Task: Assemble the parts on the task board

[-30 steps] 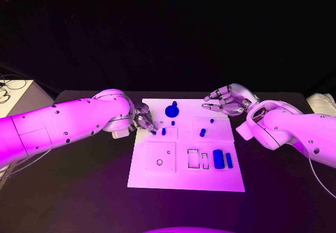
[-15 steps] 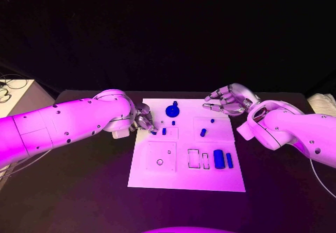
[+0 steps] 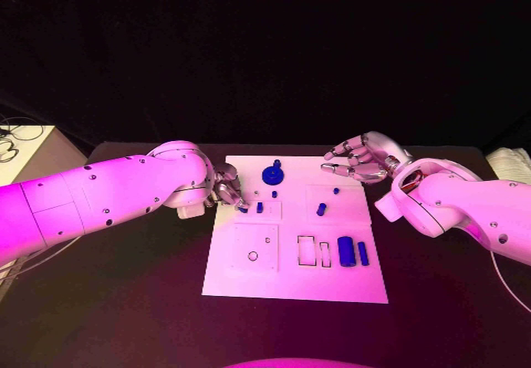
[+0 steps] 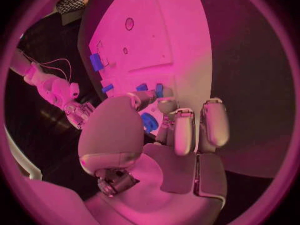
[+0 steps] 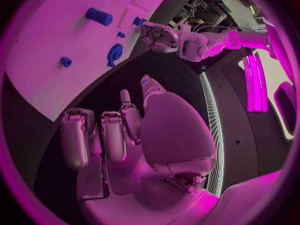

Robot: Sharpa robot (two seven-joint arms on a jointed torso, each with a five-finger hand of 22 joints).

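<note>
1. Task board (image 3: 293, 284): white plate lying flat in the middle of the black table (image 3: 133, 307); I read it lengthwise, running away from me.
2. Left hand (image 3: 227, 192): I see it at the board's left edge, fingers curled down onto the plate. In the left wrist view the fingertips (image 4: 167, 105) close round a small blue part (image 4: 149, 122); I log it as pinched.
3. Small blue pegs (image 3: 259, 207): standing on the board just beside the left hand's fingers, a smaller one (image 3: 275, 194) behind.
4. Round blue disc part (image 3: 271, 175): far end of the board, left of centre.
5. Outlined recesses (image 3: 255, 247): near half of the board, a square panel with a hole, then two narrow slots (image 3: 307, 251).
6. Short blue peg (image 3: 320, 208): right of centre, mid-board.
7. Two blue cylinders (image 3: 345, 251): lying side by side, right of the slots.
8. Right hand (image 3: 356, 159): hovering beside the board's far right corner, fingers loosely curled and apart, holding nothing that I can see.
</note>
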